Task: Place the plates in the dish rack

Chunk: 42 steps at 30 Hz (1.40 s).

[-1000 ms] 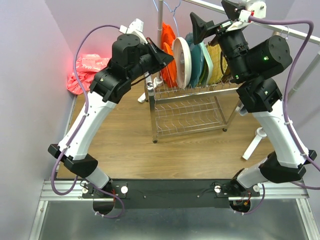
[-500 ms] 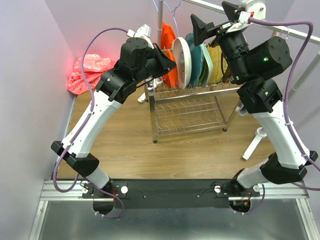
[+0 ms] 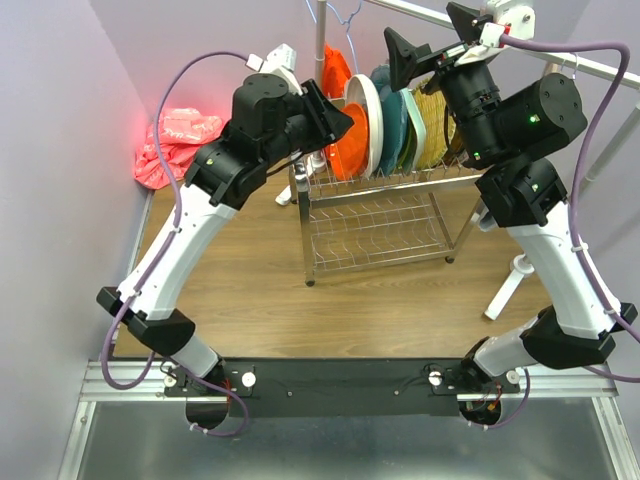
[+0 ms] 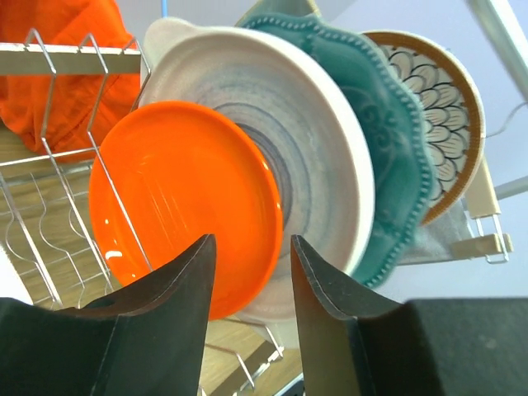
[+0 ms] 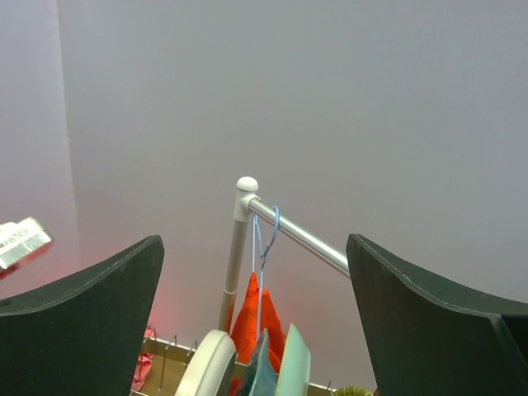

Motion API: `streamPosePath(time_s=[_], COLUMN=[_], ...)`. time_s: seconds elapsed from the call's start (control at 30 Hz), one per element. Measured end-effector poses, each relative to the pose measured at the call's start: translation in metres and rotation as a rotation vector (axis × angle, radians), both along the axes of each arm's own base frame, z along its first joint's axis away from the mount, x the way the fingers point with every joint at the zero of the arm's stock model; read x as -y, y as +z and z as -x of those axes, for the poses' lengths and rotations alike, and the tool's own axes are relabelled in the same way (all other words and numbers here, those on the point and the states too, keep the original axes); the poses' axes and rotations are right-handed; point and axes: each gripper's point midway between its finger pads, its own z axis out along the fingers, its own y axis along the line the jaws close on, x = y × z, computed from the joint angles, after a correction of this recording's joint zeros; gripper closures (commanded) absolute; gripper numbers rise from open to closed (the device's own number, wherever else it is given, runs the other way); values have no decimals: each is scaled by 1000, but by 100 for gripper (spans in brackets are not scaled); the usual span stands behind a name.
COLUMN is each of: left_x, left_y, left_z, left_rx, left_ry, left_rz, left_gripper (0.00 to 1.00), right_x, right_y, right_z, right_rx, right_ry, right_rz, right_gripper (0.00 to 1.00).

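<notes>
The dish rack (image 3: pixel 380 215) stands on the wood floor, with several plates upright in its top tier. From the left these are an orange plate (image 3: pixel 350 150), a grey-swirl plate (image 3: pixel 363 105), a teal scalloped plate (image 3: pixel 392 135), a mint tray (image 3: pixel 415 125) and a woven-yellow plate (image 3: pixel 440 135). My left gripper (image 3: pixel 338 118) is open just left of the orange plate. In the left wrist view my left gripper (image 4: pixel 252 247) faces the orange plate (image 4: pixel 181 198), which leans on the grey-swirl plate (image 4: pixel 322 148). The teal plate (image 4: pixel 396 140) and a petal-patterned plate (image 4: pixel 441 107) stand behind. My right gripper (image 3: pixel 430 35) is open and empty above the rack.
A red-orange cloth (image 3: pixel 335 68) hangs on a hanger from a white clothes rail (image 5: pixel 305 235) behind the rack. A pink bag (image 3: pixel 175 140) lies in the left corner. Purple walls close in on the left and back. The rack's lower tier (image 3: pixel 375 235) holds nothing.
My left gripper swung right toward the rack, then drew back a little. The orange plate now shows more of its face, leaning on the grey-swirl plate. The right arm has barely moved.
</notes>
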Motion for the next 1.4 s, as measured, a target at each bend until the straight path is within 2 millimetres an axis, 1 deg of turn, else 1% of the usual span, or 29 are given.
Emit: streamPosePath(time_s=[0.1, 0.17, 0.2, 0.23, 0.27, 0.33, 0.37, 0.4, 0.47, 0.5, 0.53, 0.57, 0.6, 0.67, 0.7, 0.77, 0.87, 1.0, 1.13, 1.23, 1.4], left_x=[-8, -18, -22, -28, -37, -59, -67, -81, -98, -112, -122, -132, -137, -153, -157, -162, -167, -172, -177, -183, -189], left_y=[14, 29, 35, 43, 52, 67, 72, 81, 89, 95, 98, 101, 101, 105, 106, 107, 105, 92, 89, 89, 90], left_z=[7, 14, 17, 21, 25, 40, 45, 54, 64, 71, 76, 80, 81, 87, 88, 87, 85, 78, 80, 84, 89], left_rx=[38, 84, 108, 134, 171, 238, 259, 304, 351, 385, 404, 423, 431, 454, 460, 465, 464, 437, 431, 434, 439], left_ry=[6, 18, 23, 32, 46, 76, 91, 117, 154, 190, 215, 243, 263, 307, 323, 347, 376, 408, 427, 441, 452], left_rz=[7, 13, 16, 23, 24, 30, 34, 36, 31, 33, 31, 27, 23, 15, 10, 0, -21, -67, -77, -73, -65], left_gripper=[47, 41, 35, 29, 27, 25, 25, 25, 25, 25, 25, 25, 25, 25, 25, 25, 25, 25, 25, 25, 25], right_x=[2, 2, 4, 5, 9, 19, 28, 41, 62, 73, 89, 98, 109, 126, 133, 142, 157, 168, 172, 176, 186], right_y=[-2, -4, -7, -10, -14, -19, -22, -25, -27, -27, -27, -26, -25, -20, -17, -13, -12, -18, -21, -17, -8], right_z=[-1, -2, -2, -2, -3, -5, -6, -8, -9, -9, -7, -5, -1, 6, 9, 14, 16, 11, 12, 18, 39], right_rx=[-2, -4, -7, -12, -21, -34, -46, -58, -71, -72, -73, -72, -68, -55, -45, -27, -8, -4, 28, 55, 109], right_ry=[-7, -11, -17, -22, -35, -64, -89, -124, -178, -207, -242, -264, -290, -327, -346, -370, -444, -523, -561, -572, -565], right_rz=[4, 13, 19, 25, 26, 25, 16, 3, -23, -31, -47, -57, -70, -93, -111, -141, -186, -195, -184, -186, -210], right_gripper=[0, 0, 0, 0, 0, 0, 0, 0, 0, 0, 0, 0, 0, 0, 0, 0, 0, 0, 0, 0, 0])
